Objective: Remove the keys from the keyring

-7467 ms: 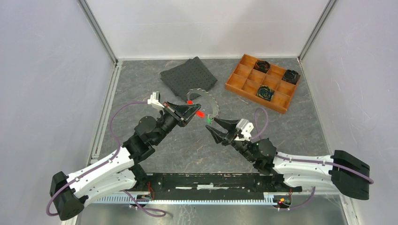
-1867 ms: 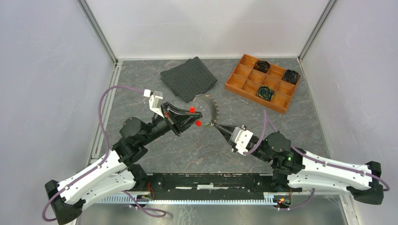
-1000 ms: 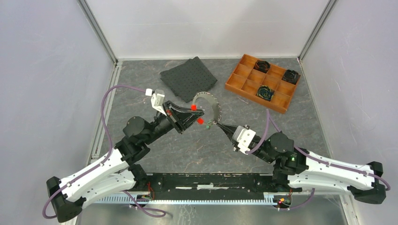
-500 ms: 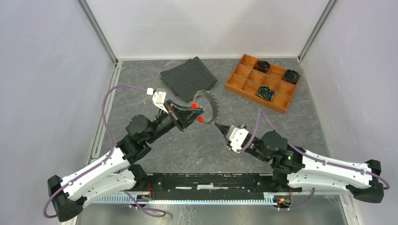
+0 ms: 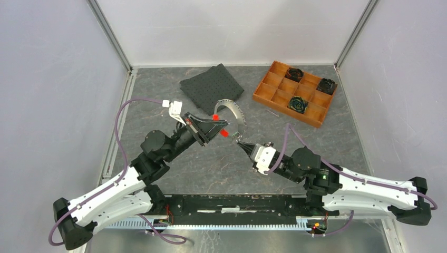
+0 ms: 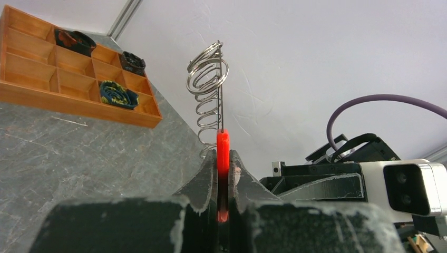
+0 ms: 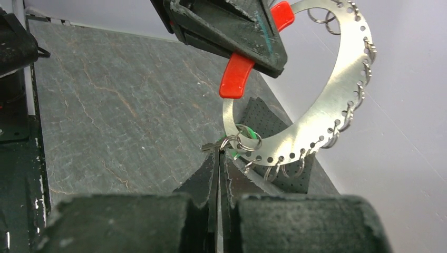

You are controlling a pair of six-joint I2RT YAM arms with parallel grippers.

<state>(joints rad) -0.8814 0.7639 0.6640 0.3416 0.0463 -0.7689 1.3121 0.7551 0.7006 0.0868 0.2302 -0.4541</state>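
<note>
Keyring (image 7: 245,141) is a small wire loop hanging from a hole in the lower edge of a flat metal crescent (image 7: 337,95), and the green key (image 7: 254,137) is on this loop; its green head shows behind the wire and its metal blade points to the left. The whole set is in the air over the grey table (image 5: 211,158), between the two arms, in front of the dark mat (image 5: 211,87).

The right gripper (image 7: 220,154) has its fingers pressed together on the wire loop, in front of the blade of the green key, so it pinches the loop. The left gripper (image 6: 223,155) is clenched on a red plastic piece (image 6: 223,142) that joins the ends of the crescent; in the right wrist view the red sticks out on both sides of its fingers.

Compared with half a second before, the right gripper (image 5: 240,142) has hardly moved, and from above the crescent (image 5: 234,110) looks much the same. The left gripper (image 5: 224,125) is almost at the same place. Seven seconds before, the right fingers were spread apart beside the green head; now they are closed and the key is not yet off the loop.

The wooden tray (image 5: 284,108) with dark rolled-up cloth pieces (image 5: 297,104) has not moved.
</note>
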